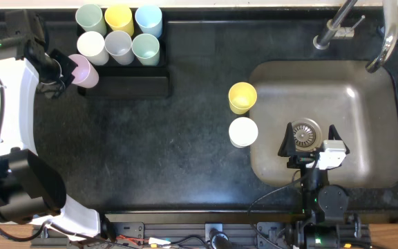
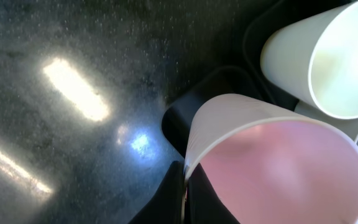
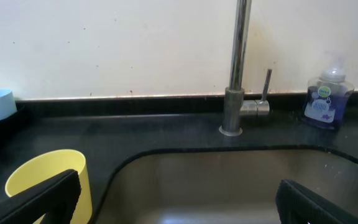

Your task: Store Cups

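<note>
The left gripper [image 1: 65, 69] pinches the pink cup [image 1: 83, 70] by its rim; it looks light, thin, slippery. The right gripper [image 1: 311, 142] hangs open, empty, over the sink [image 1: 365, 76].

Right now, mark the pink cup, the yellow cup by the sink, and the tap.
pink cup [image 2: 278, 162], left wrist view, inside wall.
yellow cup [image 1: 242, 96], top view, inside.
tap [image 3: 237, 62], right wrist view, upright pipe.

Nine cups total. In rack [image 1: 137, 84]: two green cups [image 1: 89, 15], two white cups [image 1: 91, 45], one yellow cup [image 1: 119, 16], one blue cup [image 1: 148, 17]. Outside rack: one pink cup [image 1: 83, 70], one loose yellow cup [image 1: 242, 97], one loose white cup [image 1: 243, 131]. One sink [image 1: 365, 83], one tap [image 1: 337, 24], one soap bottle [image 3: 327, 96].
</note>
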Robot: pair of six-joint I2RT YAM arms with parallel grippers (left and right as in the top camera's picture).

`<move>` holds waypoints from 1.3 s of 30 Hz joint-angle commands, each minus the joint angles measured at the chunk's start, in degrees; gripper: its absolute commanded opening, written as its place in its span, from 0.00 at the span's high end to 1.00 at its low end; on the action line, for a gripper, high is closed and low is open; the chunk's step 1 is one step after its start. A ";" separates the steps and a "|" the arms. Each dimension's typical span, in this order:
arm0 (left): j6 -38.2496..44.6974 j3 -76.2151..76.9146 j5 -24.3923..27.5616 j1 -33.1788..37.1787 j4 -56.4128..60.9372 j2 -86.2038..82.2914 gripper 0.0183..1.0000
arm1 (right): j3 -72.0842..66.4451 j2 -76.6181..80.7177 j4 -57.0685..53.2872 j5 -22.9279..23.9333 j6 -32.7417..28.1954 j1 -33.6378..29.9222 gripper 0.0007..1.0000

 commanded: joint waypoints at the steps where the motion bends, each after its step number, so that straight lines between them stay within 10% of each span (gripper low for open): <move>1: -0.83 -0.42 -1.31 -0.33 1.42 1.33 0.98 | -0.76 -0.48 0.28 -0.42 0.26 -0.28 0.00; 39: -0.83 -0.42 -1.70 -2.10 5.14 8.24 0.98 | -0.76 -0.48 0.28 -0.42 0.26 -0.28 0.00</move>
